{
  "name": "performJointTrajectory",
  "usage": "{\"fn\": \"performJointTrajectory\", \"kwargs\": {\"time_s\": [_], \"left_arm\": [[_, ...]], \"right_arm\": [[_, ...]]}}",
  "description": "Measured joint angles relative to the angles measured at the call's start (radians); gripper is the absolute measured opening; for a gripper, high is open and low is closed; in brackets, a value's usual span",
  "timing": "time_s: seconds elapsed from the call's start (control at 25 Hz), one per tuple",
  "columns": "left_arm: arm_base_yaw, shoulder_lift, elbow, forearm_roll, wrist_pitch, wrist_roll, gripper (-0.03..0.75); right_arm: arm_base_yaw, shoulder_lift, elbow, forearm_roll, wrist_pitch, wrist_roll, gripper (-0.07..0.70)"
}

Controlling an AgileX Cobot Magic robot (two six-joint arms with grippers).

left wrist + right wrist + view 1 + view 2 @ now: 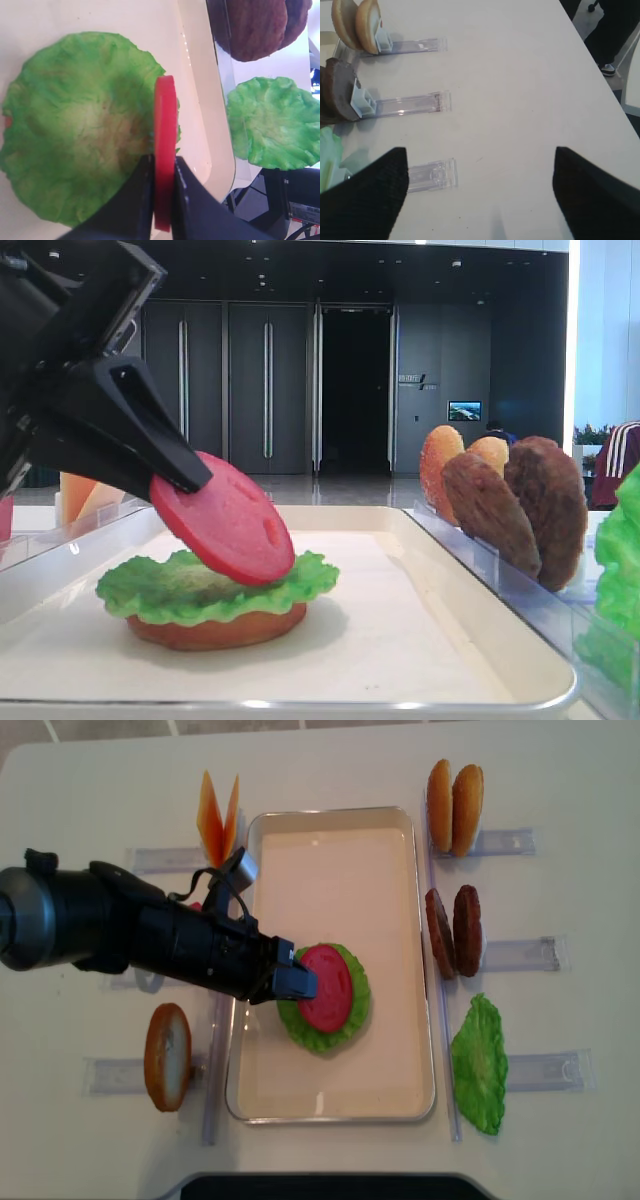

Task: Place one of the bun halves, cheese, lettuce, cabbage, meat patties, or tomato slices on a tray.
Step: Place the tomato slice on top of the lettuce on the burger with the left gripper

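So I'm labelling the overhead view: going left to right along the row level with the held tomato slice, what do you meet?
Left arm's end effector → tomato slice on the lettuce → tray's right rim → two meat patties → clear holder.

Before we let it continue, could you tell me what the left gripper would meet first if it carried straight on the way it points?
Probably the ruffled green lettuce leaf: the left gripper, shut on the flat red tomato slice, angles down toward it.

Dark panelled wall (230, 380) behind; open doorway (355, 390); pale table (520, 75).
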Motion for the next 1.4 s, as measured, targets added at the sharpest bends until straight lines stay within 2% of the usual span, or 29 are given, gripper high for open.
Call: {"fn": "performJointTrajectory", "kwargs": {"time_s": [0.16,0.48,1.16,1.24,1.28,1.4], "left_arm": [[0.000,0.000,0.000,-0.001,-0.005,0.004,0.055],[0.000,0.000,0.000,-0.073,0.031,0.115,0.055],[0.001,0.080,-0.004,-0.076,0.048,0.141,0.061],[0.001,0.080,-0.004,-0.075,0.046,0.142,0.100],[0.001,0.080,-0.004,-0.074,0.041,0.143,0.145],[0.006,0.080,-0.004,-0.068,0.037,0.144,0.346]], "right_arm": [[0.000,0.000,0.000,0.000,0.000,0.000,0.587],[0.000,0.000,0.000,0.000,0.000,0.000,0.587],[0.000,0.000,0.000,0.000,0.000,0.000,0.587],[0.000,0.000,0.000,0.000,0.000,0.000,0.587],[0.000,0.000,0.000,0.000,0.000,0.000,0.587],[0.000,0.000,0.000,0.000,0.000,0.000,0.587]]}}
